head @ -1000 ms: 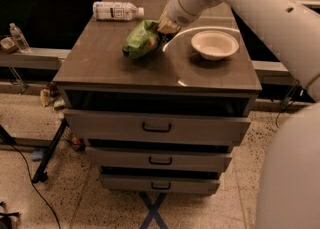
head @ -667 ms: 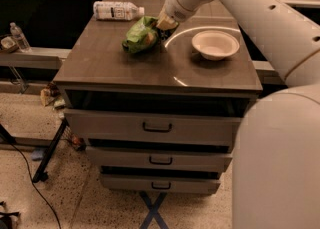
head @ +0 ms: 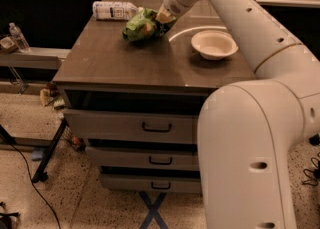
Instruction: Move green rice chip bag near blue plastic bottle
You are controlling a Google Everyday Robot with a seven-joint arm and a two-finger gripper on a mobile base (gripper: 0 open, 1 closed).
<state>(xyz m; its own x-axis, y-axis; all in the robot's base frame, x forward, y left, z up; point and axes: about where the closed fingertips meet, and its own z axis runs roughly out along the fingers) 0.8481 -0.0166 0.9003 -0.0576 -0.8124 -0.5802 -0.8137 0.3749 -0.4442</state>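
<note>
Gripper (head: 161,18) of mine pinches the green rice chip bag (head: 140,26) at right end; blue plastic bottle (head: 114,10) lies just far-left.

Lab: end effector (head: 161,19) above drawer cabinet (head: 115,123).

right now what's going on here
The robot's gripper is at the right end of the green bag, towards the back of the cabinet top. The bottle lies on its side just behind and left of the bag, close to it. A bowl sits apart to the right.
</note>
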